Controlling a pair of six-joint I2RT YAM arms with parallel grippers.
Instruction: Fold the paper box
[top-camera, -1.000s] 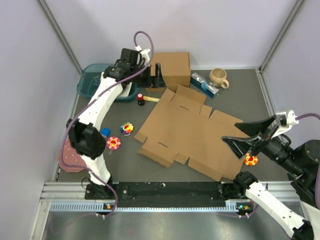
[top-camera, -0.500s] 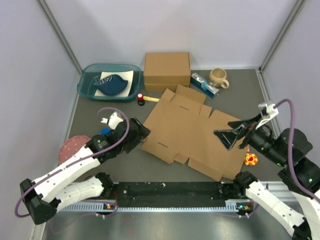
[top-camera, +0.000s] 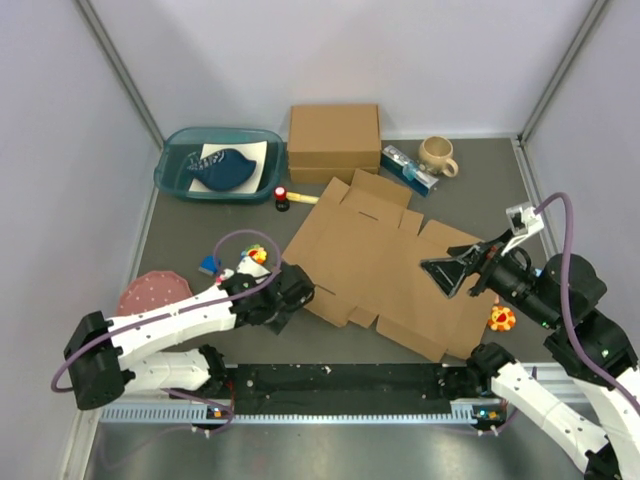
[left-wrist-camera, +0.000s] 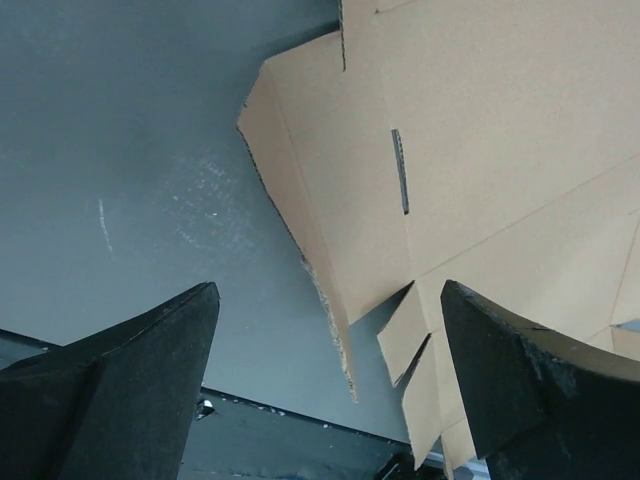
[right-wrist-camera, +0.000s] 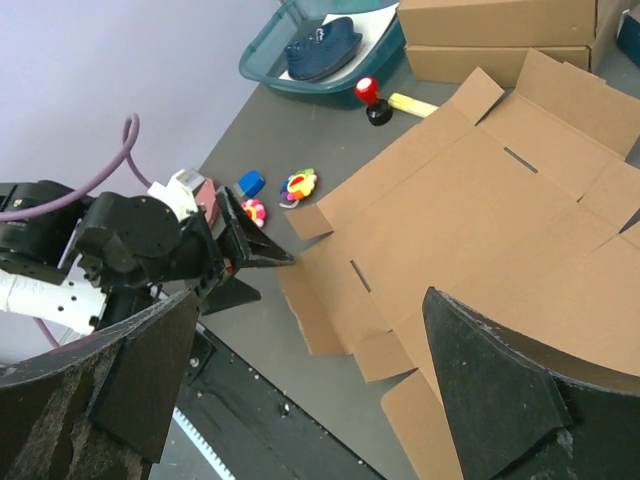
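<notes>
The paper box (top-camera: 380, 255) lies unfolded in the middle of the table, a flat brown die-cut sheet with flaps and slits. My left gripper (top-camera: 302, 288) is low at the sheet's front left flap, open. In the left wrist view that flap's raw edge (left-wrist-camera: 335, 330) stands between the wide-apart fingers of the left gripper (left-wrist-camera: 330, 375), apart from both. My right gripper (top-camera: 437, 278) hovers open above the right part of the sheet. In the right wrist view the right gripper (right-wrist-camera: 310, 400) looks down on the paper box (right-wrist-camera: 480, 230) and the left gripper (right-wrist-camera: 255, 268).
A thicker closed cardboard box (top-camera: 334, 140) stands at the back, with a teal bin (top-camera: 172, 180) to its left. A packet (top-camera: 408, 168) and a mug (top-camera: 437, 155) stand to its right. A toy hammer (top-camera: 290, 196), flower toys (top-camera: 256, 256) (top-camera: 501, 319), a blue block (top-camera: 209, 265) and a pink disc (top-camera: 150, 293) lie around the sheet.
My left arm swung from the back by the cardboard box down to the sheet's front left flap. My right gripper moved left over the sheet.
</notes>
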